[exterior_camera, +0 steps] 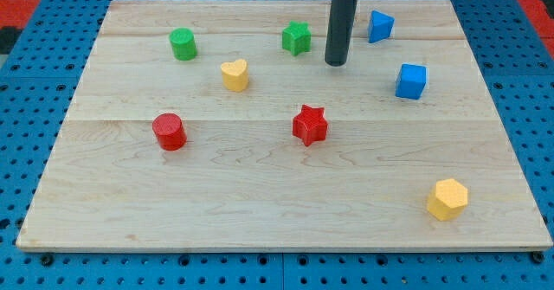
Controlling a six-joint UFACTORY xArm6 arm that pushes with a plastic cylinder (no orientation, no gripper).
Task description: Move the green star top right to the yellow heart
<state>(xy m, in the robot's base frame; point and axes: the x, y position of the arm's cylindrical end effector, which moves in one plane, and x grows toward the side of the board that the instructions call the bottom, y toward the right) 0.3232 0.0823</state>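
The green star (296, 37) lies near the board's top, a little right of the middle. The yellow heart (235, 74) lies below and to the left of it, a short gap apart. My tip (336, 63) stands on the board just right of the green star and slightly lower, not touching it. The dark rod rises from the tip out of the view's top.
A green cylinder (183, 44) lies at the top left. A red cylinder (170, 132) lies at the left, a red star (310, 125) at the middle. A blue triangular block (379, 26) and a blue cube (411, 80) lie at the right. A yellow hexagon (447, 198) lies at the bottom right. The wooden board (260, 203) sits on blue pegboard.
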